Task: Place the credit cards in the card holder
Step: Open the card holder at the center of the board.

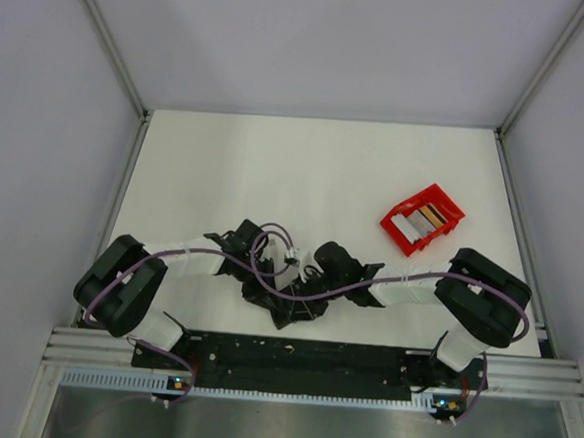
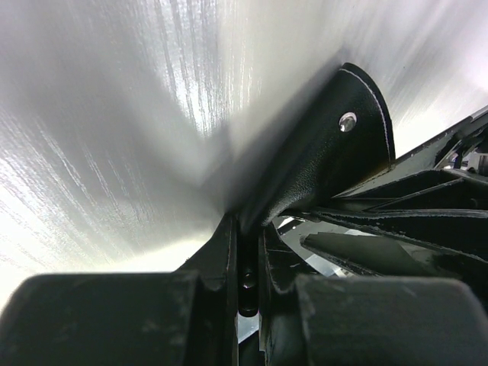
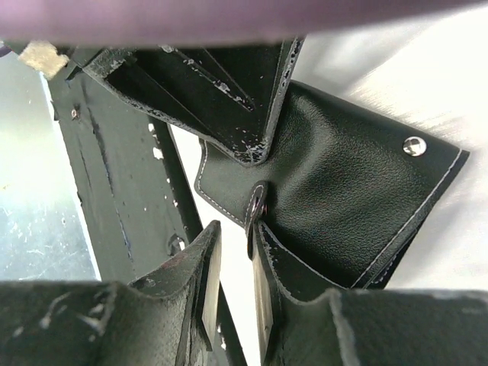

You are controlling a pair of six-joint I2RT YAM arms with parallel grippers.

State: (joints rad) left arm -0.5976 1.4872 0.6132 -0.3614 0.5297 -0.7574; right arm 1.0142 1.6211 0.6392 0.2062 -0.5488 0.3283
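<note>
The left end effector [image 2: 245,229] is clamped nearly closed on the black card holder [image 2: 328,160], whose snap tab [image 3: 257,204] sits at the narrowly parted right end effector [image 3: 234,229], grip unclear.

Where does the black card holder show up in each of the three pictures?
Top external: card holder low centre of the picture.
Left wrist: its flap right of centre, rising.
Right wrist: flap fills centre to right.
Shared landmark: silver snap stud on the flap, in both wrist views.
</note>
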